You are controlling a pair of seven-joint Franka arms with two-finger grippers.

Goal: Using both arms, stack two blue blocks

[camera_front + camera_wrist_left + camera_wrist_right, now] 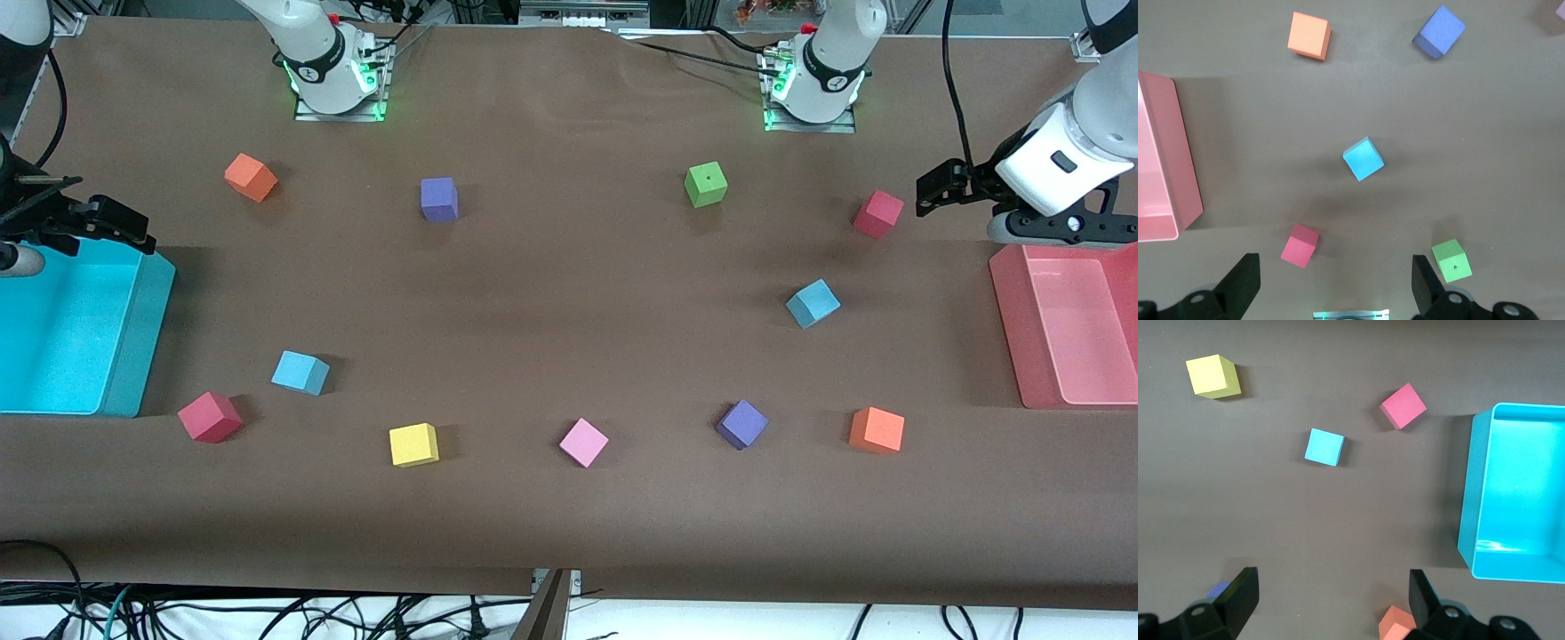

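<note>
Two small matte sky-blue foam cubes apart on the brown table [569, 356], one [813, 303] toward the left arm's end, one [300, 372] toward the right's; likely light and squashy, best pinched across flat faces; left gripper [1335, 283] and right gripper [1331, 600] raised, jaws spread wide, empty.

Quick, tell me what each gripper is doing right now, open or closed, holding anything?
Left gripper: open, holding nothing, up over the pink bin's end of the table.
Right gripper: open, holding nothing, by the cyan bin.
</note>
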